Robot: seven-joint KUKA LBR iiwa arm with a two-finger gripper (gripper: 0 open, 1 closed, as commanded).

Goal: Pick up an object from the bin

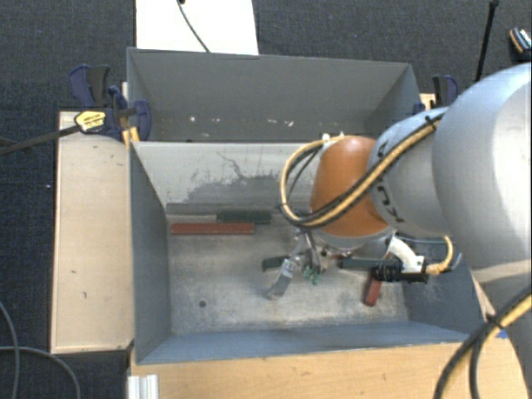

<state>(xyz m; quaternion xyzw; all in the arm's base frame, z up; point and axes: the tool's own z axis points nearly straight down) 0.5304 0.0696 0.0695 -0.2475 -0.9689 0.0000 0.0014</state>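
Small green piece (314,278), too small for me to name, lies mid-floor in the bin (150,248), right beside the gripper (285,274). I cannot tell whether the jaws are apart or together. My worry is a grasp closing on bare floor, or nudging the piece under the wrist. A short red-brown block (371,292) sits near on the right. A long red-brown bar (212,229) and a dark green pen (245,217) lie close together by the back wall, obstructing nothing.

I look down on a dark grey coarse-woven carpet floor (50,23) that spreads out on every side. A thin black cable (37,140) trails across it at the left. A dark thin cord (490,23) slants at upper right.
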